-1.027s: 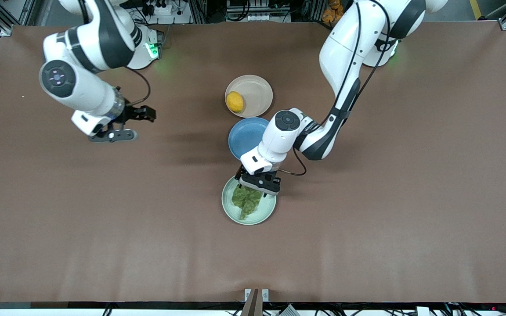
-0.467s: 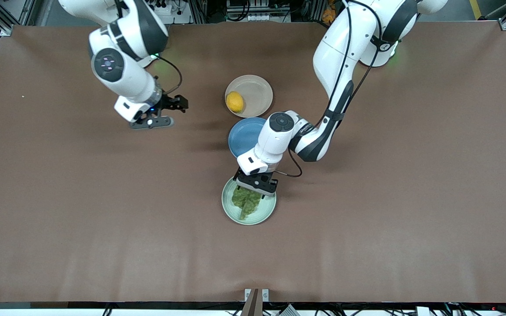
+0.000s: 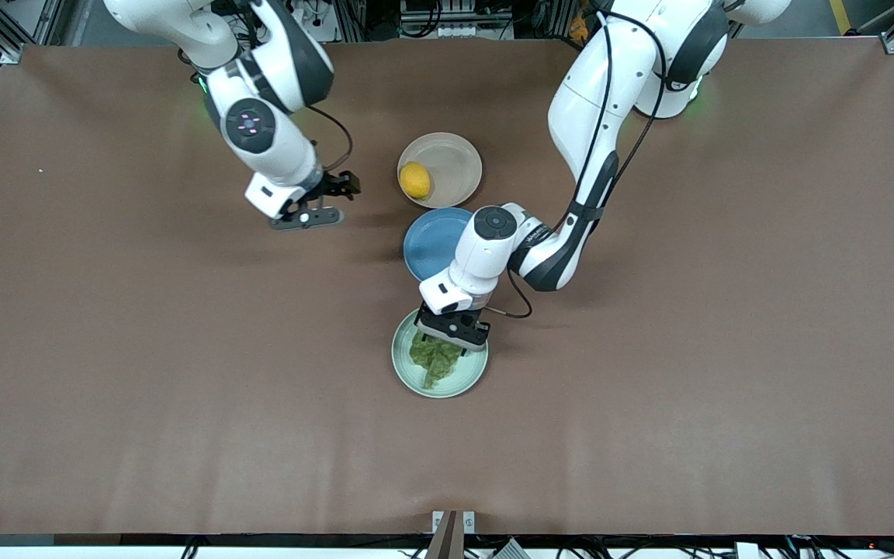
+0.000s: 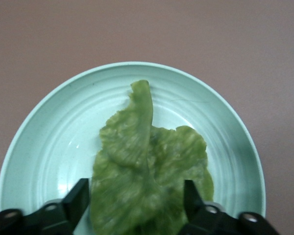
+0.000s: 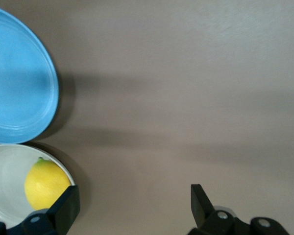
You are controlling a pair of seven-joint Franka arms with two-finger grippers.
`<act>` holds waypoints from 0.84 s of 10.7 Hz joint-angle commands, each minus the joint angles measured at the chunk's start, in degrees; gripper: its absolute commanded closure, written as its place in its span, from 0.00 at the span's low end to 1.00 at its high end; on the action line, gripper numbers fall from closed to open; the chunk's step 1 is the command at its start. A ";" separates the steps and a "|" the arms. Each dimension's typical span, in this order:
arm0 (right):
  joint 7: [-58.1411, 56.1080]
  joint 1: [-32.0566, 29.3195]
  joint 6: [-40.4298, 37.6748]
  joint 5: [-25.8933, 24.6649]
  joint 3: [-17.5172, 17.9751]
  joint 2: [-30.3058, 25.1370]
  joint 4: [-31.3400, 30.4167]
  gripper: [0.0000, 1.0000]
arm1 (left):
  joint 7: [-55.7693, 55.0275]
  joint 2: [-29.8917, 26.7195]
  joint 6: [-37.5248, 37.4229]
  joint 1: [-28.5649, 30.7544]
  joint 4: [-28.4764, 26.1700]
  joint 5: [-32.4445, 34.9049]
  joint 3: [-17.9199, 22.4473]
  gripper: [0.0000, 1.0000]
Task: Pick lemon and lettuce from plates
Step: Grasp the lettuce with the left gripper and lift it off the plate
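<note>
Three plates are seen in a line on the brown tabletop [image 3: 687, 349], running from the robots' bases toward the front camera. The beige-pink plate [image 3: 451, 163] lies farthest from the camera; the lemon [image 3: 415, 180] rests in it, against the rim on the side toward the right arm's end of the tabletop. The blue plate [image 3: 431, 237] lies just beside the beige-pink plate, nearer to the camera, and is partly covered in the front view by the left arm's wrist. The mint green plate [image 3: 416, 374] lies nearest to the camera, and the lettuce [image 3: 433, 359] is laid flat in it, its pale stem pointing toward the camera. The left end effector [image 3: 451, 332] is lowered over the edge of the mint green plate that faces the blue plate; in the left wrist view its fingers [image 4: 81, 197] are spread open, one on each side of the broad end of the leaf, with nothing gripped; whether the tips touch the plate cannot be told. The right end effector [image 3: 315, 206] is held over bare tabletop, beside the beige-pink plate toward the right arm's end and apart from it. In the right wrist view its fingers [image 5: 67, 205] are open and empty, the lemon showing just past one fingertip with the blue plate beside it.
</note>
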 commanded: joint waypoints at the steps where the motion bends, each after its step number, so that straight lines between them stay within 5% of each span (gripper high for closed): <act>1: 8.78 6.66 6.83 1.10 -0.39 4.71 0.73 0.00 | -0.16 1.93 0.60 -0.86 1.98 1.11 1.10 0.75; 3: 16.50 10.88 10.45 1.10 -0.39 9.18 3.26 0.00 | -0.34 2.46 0.60 -0.86 1.89 1.19 1.10 1.00; 9: 24.71 16.78 14.42 1.19 -0.39 16.50 6.62 0.00 | 0.54 0.01 -0.62 0.11 0.23 1.54 2.86 1.00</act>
